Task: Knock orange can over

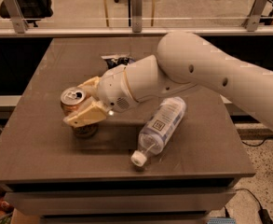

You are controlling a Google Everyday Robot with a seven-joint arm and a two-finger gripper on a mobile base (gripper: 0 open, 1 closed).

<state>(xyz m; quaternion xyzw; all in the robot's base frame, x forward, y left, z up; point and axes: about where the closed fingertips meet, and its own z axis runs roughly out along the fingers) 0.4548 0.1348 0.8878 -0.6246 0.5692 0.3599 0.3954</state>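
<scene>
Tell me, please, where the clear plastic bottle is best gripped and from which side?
Grip the clear plastic bottle across its labelled middle from above: it lies on its side, white cap toward the front edge of the table, its round body exposed. The gripper is at the orange aluminium can, left of the bottle in the view.

Brown table (38, 153), speckled floor (266, 169)

The orange can (71, 104) is shiny metal. The bottle (161, 125) is clear, smooth plastic. The tool (74, 103) around the can is matt plastic. The counter (38, 148) shines.
</scene>
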